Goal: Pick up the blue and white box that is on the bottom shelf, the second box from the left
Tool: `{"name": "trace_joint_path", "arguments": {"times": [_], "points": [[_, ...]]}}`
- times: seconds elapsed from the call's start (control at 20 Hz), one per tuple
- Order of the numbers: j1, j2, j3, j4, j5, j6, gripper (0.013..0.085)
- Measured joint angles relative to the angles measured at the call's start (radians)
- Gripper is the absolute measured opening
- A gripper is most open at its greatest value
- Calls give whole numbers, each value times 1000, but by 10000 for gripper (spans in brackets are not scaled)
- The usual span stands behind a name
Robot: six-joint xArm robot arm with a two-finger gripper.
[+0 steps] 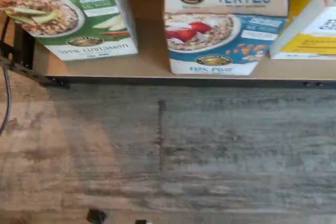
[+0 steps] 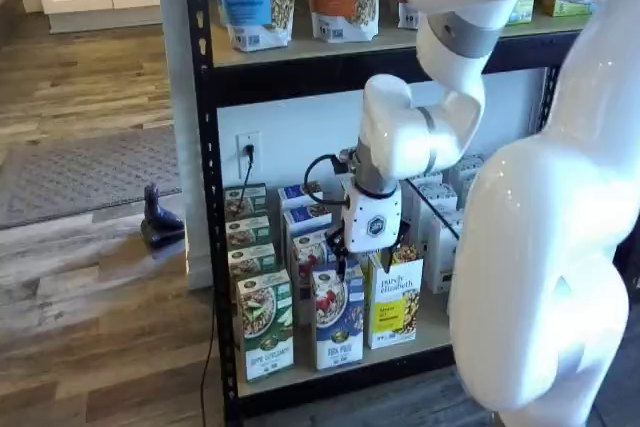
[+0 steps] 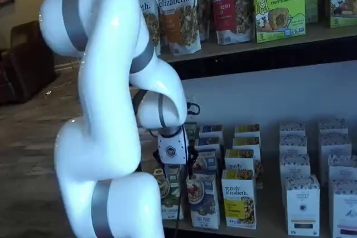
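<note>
Blue and white box [image 2: 338, 315] stands upright — gripper [image 2: 352, 259] hovers just above.

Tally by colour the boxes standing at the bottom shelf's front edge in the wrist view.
green and white apple cinnamon box: 1
blue and white Flax Plus box: 1
yellow box: 1
Total: 3

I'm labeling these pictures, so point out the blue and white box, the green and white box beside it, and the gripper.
the blue and white box [image 2: 338, 322], a shelf view, on its front face.
the green and white box [image 2: 265, 327], a shelf view, on its front face.
the gripper [image 2: 348, 265], a shelf view, at its black fingers above the blue and white box.
</note>
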Motion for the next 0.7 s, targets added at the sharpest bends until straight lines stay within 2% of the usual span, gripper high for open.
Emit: {"name": "trace_joint_path", "arguments": {"times": [0.15, 0.35, 0.5, 0.7], "points": [[14, 71, -41, 74, -44, -57, 850], [21, 154, -104, 76, -67, -53, 850], [17, 197, -143, 30, -71, -13, 850], [1, 274, -214, -62, -69, 58, 850]]}}
